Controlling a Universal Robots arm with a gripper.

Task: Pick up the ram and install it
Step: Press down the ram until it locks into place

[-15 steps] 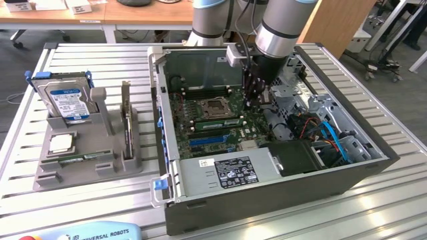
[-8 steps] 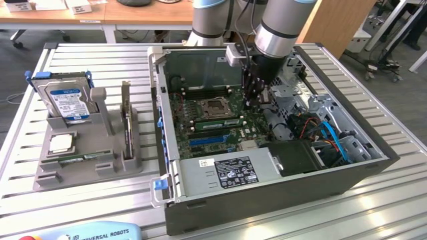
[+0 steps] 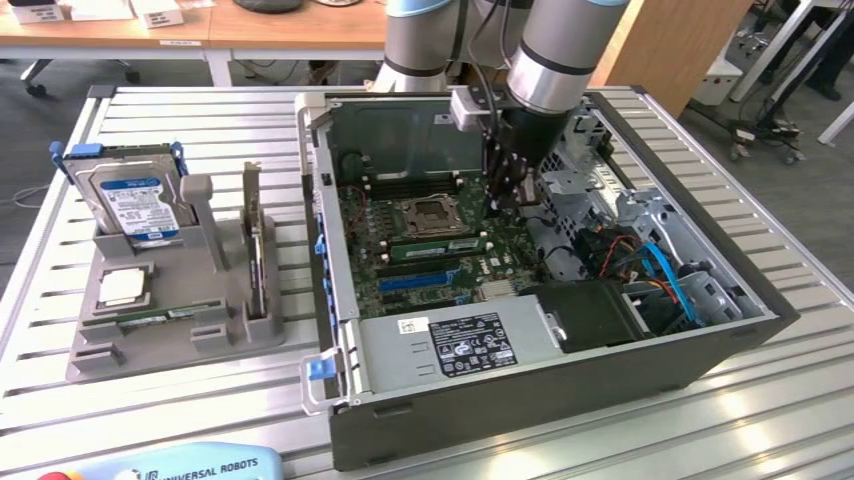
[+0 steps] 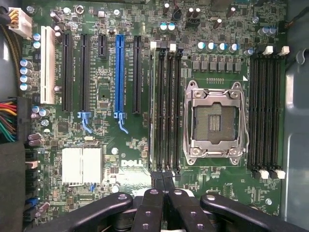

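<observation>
Ram (image 4: 155, 111) in slot (image 4: 154, 47) beside processor socket (image 4: 216, 121); fingers (image 4: 157, 182) closed, empty, over its end; seating step, apparently needs straight downward press.

Green ram (image 3: 441, 243) upright in motherboard slot

Arm (image 3: 551, 55) vertical, end effector (image 4: 163, 179) pointing down, closed tight

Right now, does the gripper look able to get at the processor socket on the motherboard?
Probably yes. The gripper, shut, hangs inside the open case over the motherboard, and nothing stands between it and the processor socket.
</observation>
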